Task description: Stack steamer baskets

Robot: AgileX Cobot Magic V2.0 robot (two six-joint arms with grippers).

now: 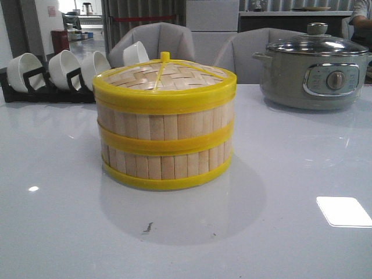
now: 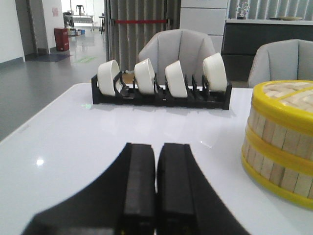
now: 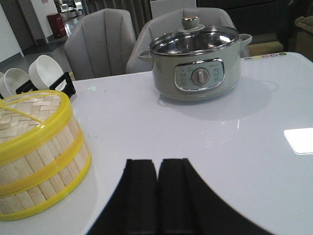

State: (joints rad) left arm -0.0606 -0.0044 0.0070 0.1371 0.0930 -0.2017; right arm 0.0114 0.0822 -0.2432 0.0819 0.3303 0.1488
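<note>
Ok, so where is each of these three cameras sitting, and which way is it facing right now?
Front view: low, facing forward over the table at the stacked steamer baskets, lid on; no arm shows.
Left wrist view: low over the table's left side, facing the bowl rack; left gripper shut.
Right wrist view: over the right side, facing the grey pot; right gripper shut.
Shared: all three show the baskets.

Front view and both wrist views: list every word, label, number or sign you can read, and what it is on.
None can be read.
Pot: markings around the knob on its panel, too small and blurred.
Table: row of small coloured dots at the far edge, no legible text.
Baskets, bowls, rack: no text visible.
</note>
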